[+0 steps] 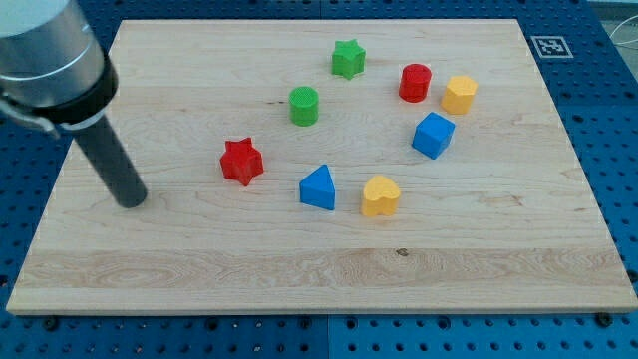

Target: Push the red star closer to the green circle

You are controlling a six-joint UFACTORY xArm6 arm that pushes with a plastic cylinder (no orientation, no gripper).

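Eight small blocks sit on the wooden board (319, 269) in front of you, strung in a loose ring across its middle and right half. The red star (241, 162) lies on the ring's left side, and the green circle (304, 105) stands up and to the view's right of it, near but clearly apart, with bare wood between the two. Above that, toward the view's top, you see a green star (348, 59); further right a red cylinder (415, 82) sits just beside a yellow hexagonal block (459, 94). Below those rests a blue cube (433, 135), then a yellow heart (380, 196) lower down, and a blue triangle (318, 187) just left of the heart and to the lower right of the red star. Your arm carries no pincer at all, only the dark rod, so there is nothing spread or pressed together to report. The rod comes down from the view's top left corner, and my tip (132, 199) rests on the board to the view's left of the red star and slightly lower, near it but not touching it or any other block. Blue pegboard (598, 60) surrounds the board.
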